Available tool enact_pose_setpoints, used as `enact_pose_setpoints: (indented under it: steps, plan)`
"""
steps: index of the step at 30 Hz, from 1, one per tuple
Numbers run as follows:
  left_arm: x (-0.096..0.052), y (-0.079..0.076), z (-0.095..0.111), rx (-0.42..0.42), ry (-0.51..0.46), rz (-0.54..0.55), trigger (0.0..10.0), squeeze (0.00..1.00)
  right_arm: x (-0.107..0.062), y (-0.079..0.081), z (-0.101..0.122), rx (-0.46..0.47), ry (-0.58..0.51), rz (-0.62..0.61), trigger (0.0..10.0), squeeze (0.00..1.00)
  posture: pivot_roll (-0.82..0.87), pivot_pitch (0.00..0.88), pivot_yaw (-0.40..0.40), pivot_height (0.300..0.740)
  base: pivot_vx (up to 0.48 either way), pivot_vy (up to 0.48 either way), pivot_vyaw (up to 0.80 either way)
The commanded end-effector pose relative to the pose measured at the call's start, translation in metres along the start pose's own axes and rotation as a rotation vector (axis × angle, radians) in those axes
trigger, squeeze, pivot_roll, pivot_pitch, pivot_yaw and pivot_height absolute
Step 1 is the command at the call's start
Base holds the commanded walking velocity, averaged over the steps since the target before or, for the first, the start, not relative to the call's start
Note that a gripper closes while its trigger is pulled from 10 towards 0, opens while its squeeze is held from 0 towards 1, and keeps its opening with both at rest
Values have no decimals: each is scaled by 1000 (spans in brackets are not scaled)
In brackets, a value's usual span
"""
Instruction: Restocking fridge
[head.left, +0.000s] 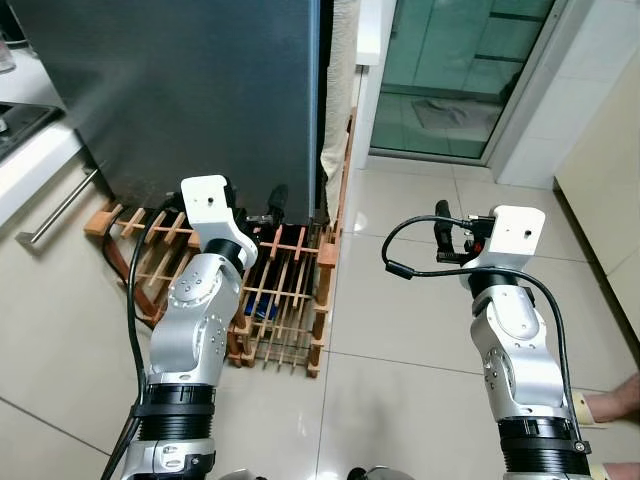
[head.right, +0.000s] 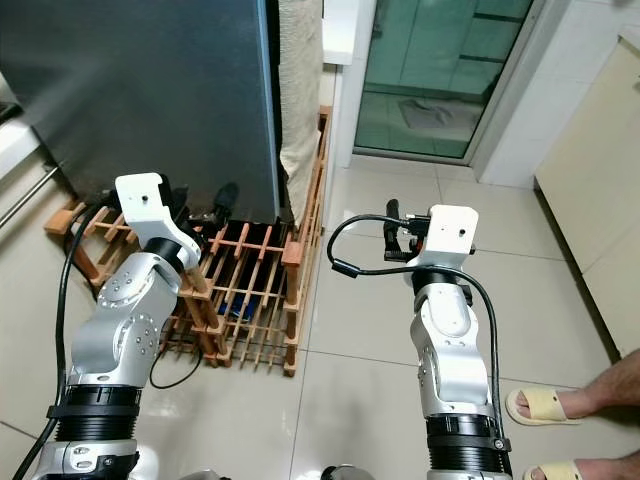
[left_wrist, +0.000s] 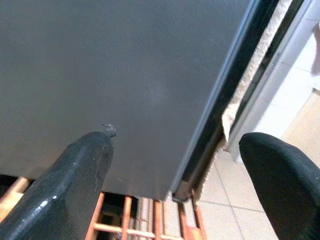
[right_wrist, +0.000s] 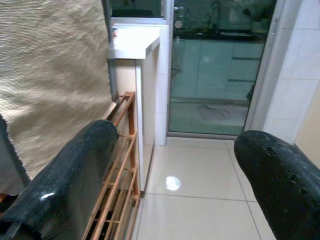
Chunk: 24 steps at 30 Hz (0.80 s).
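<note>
The fridge (head.left: 180, 90) is a tall dark grey slab straight ahead, its flat face (left_wrist: 125, 65) close in front of my left wrist camera. My left gripper (head.left: 255, 205) is raised near the fridge's lower right corner, open, with nothing between its fingers (left_wrist: 75, 175). My right gripper (head.left: 452, 232) is held up over the tiled floor to the right of the fridge. It is open and empty too, pointing towards the glass door, as its black fingers (right_wrist: 280, 170) show.
A wooden slatted rack (head.left: 290, 290) lies on the floor at the fridge's foot. Beige cloth (head.left: 340, 90) hangs along the fridge's right side. A glass door (head.left: 460, 70) is ahead right, a counter with a bar handle (head.left: 55, 205) at left. A person's sandalled feet (head.right: 545, 405) stand at right.
</note>
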<state>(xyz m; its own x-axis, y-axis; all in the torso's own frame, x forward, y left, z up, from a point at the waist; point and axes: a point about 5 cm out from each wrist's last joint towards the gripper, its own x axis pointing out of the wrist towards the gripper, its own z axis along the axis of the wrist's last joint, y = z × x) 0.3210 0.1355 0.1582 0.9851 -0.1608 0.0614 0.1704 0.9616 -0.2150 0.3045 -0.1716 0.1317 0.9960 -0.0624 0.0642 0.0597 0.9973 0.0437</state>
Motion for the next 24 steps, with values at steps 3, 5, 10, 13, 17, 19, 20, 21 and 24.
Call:
enact_pose_setpoints:
  steps: [3, 5, 10, 13, 17, 19, 20, 21, 24]
  plan:
    - [6, -8, 10, 19, -49, -22, 10000, 0, 6, 1, 8, -9, -36, 8, 10000, 0, -62, 0, -17, 740, 0, -480, 0]
    - [9, -10, 11, 28, -50, -27, 10000, 0, 8, 1, 10, -17, -42, 15, 10000, 0, -64, 0, -21, 740, 0, -480, 0]
    - [15, -14, 10, 13, -46, -32, 10000, 0, 8, 2, 10, -24, -42, 24, 10000, 0, -70, 0, -24, 740, 48, -384, 0]
    - [19, -15, 9, 1, -36, -25, 10000, 0, 8, 2, 11, -28, -45, 26, 10000, 0, -78, 0, -23, 740, 80, 0, 0]
    - [22, -17, 11, 6, -38, -44, 10000, 0, 8, 2, 12, -37, -50, 29, 10000, 0, -87, 0, -18, 740, 0, 0, 0]
    - [22, -18, 12, 16, -46, -52, 10000, 0, 7, 2, 12, -43, -52, 30, 10000, 0, -90, 0, -16, 740, 0, 0, 0]
    - [22, -18, 13, 20, -52, -49, 10000, 0, 7, 2, 13, -51, -57, 30, 10000, 0, -90, 0, -16, 740, 0, 0, 0]
    - [22, -18, 13, 14, -57, -47, 10000, 0, 7, 1, 13, -59, -63, 28, 10000, 0, -90, 0, -16, 740, 0, 0, 0]
    - [21, -14, 19, -33, -105, -1, 10000, 0, 6, 2, 19, -107, -110, 25, 10000, 0, -90, 0, -14, 740, 0, 0, 0]
